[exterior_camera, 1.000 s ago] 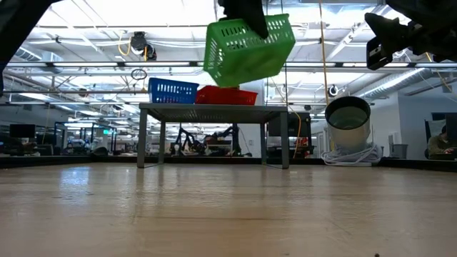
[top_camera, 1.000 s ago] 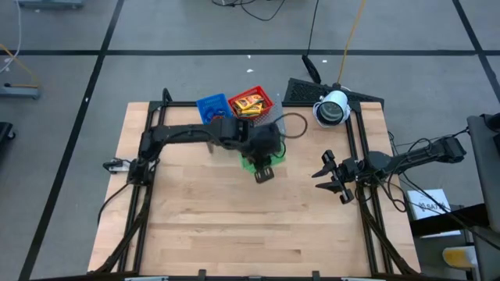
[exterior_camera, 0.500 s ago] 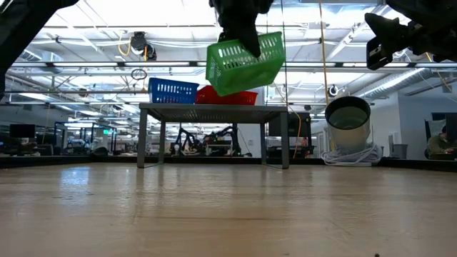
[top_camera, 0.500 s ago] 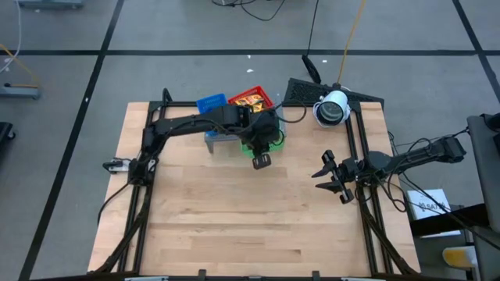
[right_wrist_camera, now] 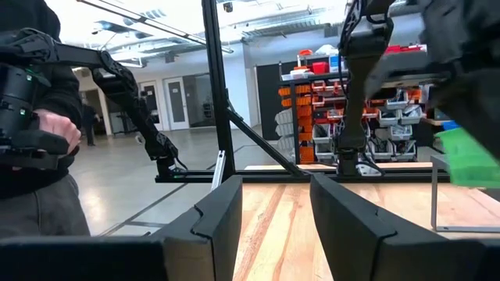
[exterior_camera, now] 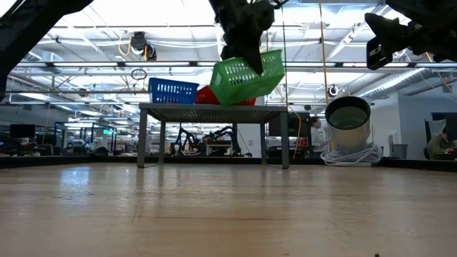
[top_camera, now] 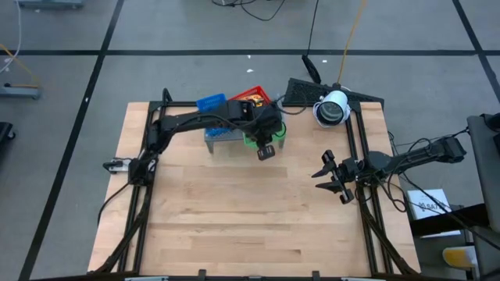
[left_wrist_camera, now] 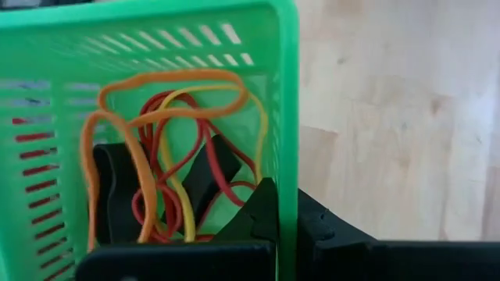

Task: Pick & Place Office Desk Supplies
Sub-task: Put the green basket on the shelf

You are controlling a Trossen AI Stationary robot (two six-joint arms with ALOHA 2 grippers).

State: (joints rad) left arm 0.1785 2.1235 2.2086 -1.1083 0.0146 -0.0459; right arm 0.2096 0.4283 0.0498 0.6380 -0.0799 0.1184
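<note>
Rubber bands (left_wrist_camera: 168,148), orange, red and yellow, sit tangled inside the green mesh tray (exterior_camera: 246,75). The left end effector (top_camera: 266,148) is pinching that tray's wall and holding it tilted in the air, just above the grey metal rack (exterior_camera: 213,108), beside the red tray (top_camera: 254,95) and blue tray (top_camera: 211,102). Right end effector (top_camera: 332,176) hangs spread apart and holding nothing, well off from the rack near the bench (top_camera: 234,226) edge.

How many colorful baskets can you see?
3. The green basket hangs tilted in the air, gripped by the left gripper. The blue basket and the red basket sit on the grey rack.
</note>
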